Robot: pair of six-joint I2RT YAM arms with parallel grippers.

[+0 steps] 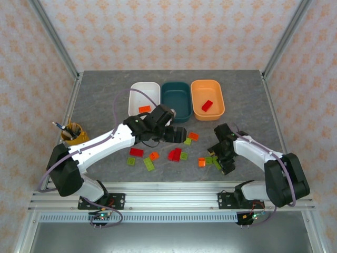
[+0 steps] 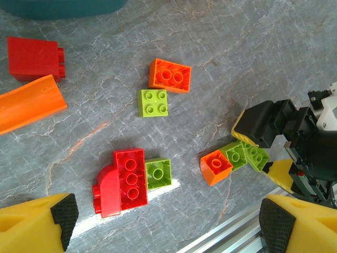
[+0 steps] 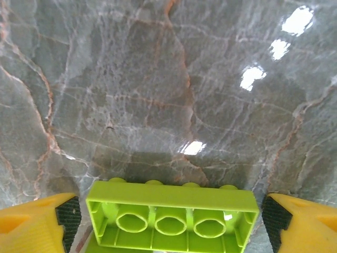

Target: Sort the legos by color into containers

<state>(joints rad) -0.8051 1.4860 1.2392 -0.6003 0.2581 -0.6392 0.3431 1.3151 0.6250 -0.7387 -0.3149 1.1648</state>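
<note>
One long lime-green lego (image 3: 174, 199) lies hollow side showing between the fingers of the right gripper (image 3: 169, 224), slim gaps at both ends, nothing clamped yet. Light, rigid, glossy: I judge it may pivot, so pinch its short flat ends squarely. Left gripper (image 2: 168, 219) gapes empty above a red lego (image 2: 126, 179).

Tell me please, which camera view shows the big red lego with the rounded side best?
The left wrist view: the big red lego is large in frame, its studs and rounded side clear, a green lego touching it. The top external view shows it small, with no detail.
</note>
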